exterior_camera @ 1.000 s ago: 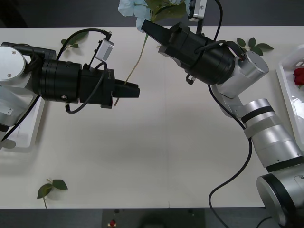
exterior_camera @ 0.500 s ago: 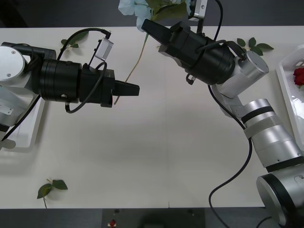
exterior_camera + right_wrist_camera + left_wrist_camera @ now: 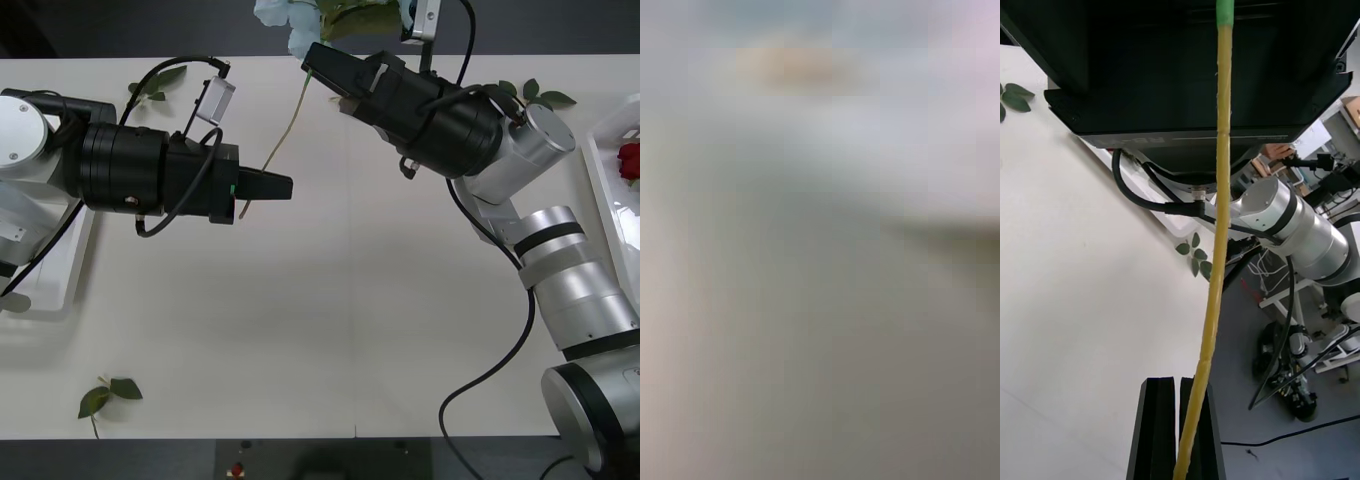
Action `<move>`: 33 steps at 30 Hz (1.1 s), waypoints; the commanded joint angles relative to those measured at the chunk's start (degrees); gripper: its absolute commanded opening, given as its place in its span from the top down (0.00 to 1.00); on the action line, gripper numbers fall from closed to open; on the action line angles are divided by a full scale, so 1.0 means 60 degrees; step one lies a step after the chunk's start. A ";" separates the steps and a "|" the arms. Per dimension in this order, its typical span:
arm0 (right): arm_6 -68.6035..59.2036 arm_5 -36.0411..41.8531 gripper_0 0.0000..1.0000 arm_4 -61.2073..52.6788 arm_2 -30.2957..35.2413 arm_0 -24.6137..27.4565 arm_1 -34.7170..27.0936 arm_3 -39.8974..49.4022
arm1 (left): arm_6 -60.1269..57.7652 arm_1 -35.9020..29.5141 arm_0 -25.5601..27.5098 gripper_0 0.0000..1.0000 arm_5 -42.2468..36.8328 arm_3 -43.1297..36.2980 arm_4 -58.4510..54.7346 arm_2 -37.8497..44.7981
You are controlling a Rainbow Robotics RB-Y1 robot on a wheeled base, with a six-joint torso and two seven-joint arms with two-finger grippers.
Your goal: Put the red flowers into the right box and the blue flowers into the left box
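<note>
One of the blue flowers (image 3: 287, 18) hangs over the table's far edge, its thin stem (image 3: 285, 125) slanting down toward my left arm. My right gripper (image 3: 316, 58) is open at the stem just under the pale-blue head. My left gripper (image 3: 278, 186) is shut on the stem's lower end; in the left wrist view the yellow-green stem (image 3: 1217, 225) runs between its black fingers (image 3: 1159, 427). One of the red flowers (image 3: 630, 160) lies in the right box (image 3: 598, 160) at the right edge. The left box (image 3: 62, 275) is partly hidden under my left arm.
Loose green leaf sprigs lie at the far left (image 3: 150, 88), the far right (image 3: 535, 96) and the near left (image 3: 105, 395). The white table (image 3: 330, 330) is bare in its middle and front. The right wrist view is a blur.
My left gripper's fingers have closed on the stem. The right arm has shifted slightly right, taking the flower head with it.
</note>
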State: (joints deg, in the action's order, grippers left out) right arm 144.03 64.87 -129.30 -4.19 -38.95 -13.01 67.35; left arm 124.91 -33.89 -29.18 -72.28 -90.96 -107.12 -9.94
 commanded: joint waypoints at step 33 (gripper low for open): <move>0.1829 0.1449 0.04 -0.2533 -0.3667 -0.0305 -0.4423 0.0142 | -0.2434 -0.2818 0.1157 1.00 -0.5135 -0.1363 0.5446 0.6770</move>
State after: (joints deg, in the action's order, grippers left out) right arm 154.56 74.39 -141.70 -25.01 -38.95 -38.41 67.33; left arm 115.70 -46.20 -24.13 -103.58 -97.59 -74.73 30.14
